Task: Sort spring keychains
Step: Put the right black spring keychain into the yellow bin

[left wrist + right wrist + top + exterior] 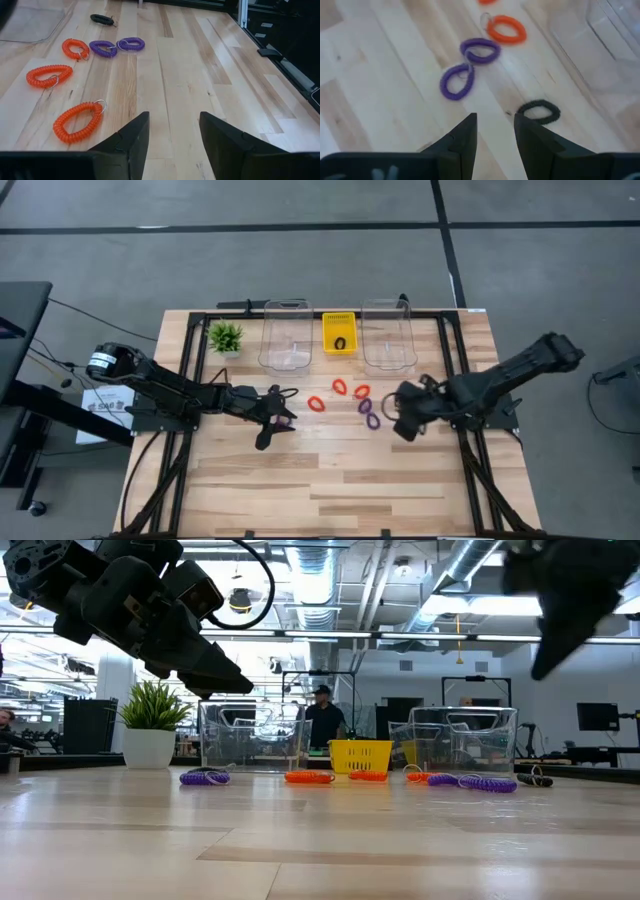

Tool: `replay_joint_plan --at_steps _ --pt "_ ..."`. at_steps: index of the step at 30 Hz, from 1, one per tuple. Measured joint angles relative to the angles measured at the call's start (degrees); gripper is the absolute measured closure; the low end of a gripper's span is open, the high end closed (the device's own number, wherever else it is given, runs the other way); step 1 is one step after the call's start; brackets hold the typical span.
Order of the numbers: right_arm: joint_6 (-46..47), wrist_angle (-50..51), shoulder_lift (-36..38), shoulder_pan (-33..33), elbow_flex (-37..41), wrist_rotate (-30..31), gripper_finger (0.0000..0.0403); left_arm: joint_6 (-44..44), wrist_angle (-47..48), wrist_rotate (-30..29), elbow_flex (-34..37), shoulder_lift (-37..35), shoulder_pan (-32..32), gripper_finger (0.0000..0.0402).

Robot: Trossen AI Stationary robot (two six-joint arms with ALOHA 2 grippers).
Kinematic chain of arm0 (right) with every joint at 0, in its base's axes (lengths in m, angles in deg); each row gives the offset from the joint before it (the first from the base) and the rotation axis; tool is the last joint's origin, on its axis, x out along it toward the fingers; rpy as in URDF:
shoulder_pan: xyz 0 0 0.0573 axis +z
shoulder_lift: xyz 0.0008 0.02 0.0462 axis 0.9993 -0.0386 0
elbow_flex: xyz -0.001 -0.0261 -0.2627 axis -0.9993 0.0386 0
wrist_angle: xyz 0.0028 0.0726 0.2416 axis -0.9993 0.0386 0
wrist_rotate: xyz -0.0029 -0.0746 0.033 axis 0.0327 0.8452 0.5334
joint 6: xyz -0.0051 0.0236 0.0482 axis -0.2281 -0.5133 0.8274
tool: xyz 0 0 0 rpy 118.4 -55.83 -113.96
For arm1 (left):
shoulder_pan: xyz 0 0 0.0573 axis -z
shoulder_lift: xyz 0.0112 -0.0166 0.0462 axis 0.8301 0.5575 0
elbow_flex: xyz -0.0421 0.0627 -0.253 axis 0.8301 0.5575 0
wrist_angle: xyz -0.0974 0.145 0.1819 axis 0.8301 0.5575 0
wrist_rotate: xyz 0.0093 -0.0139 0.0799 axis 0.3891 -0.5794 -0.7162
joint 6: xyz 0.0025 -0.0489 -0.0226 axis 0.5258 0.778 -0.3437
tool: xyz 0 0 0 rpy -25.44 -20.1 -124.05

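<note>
Three red spring keychains [339, 388] lie flat on the wooden table between my two grippers, and two purple ones [369, 414] lie just right of them. The left wrist view shows the reds [77, 121], the purples [116, 46] and a black one [102, 19] beyond. Another purple [205, 777] lies on the table under my left arm. A black keychain [340, 343] sits in the yellow basket. My left gripper [274, 421] hovers open left of the reds. My right gripper [398, 416] hovers open above the table, just short of the black keychain [539, 111] and the purples [467, 67].
Two clear plastic bins [285, 335] [388, 332] stand at the far edge, with the yellow basket [339, 322] between them. A small green plant [225, 337] stands at the far left corner. A person stands in the room behind the table [322, 720]. Bare wood spans the near half [330, 490].
</note>
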Motion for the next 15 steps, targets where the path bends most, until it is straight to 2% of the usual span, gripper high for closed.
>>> replay_joint_plan --at_steps 7,15 --pt "7.57 -5.41 8.59 4.11 11.35 1.07 0.0282 0.0 -0.01 -0.01 0.0 0.0 0.0 0.023" --pt "7.91 -7.24 9.37 4.42 13.28 1.09 0.0282 0.0 -0.03 0.0 0.0 0.0 0.0 0.023"
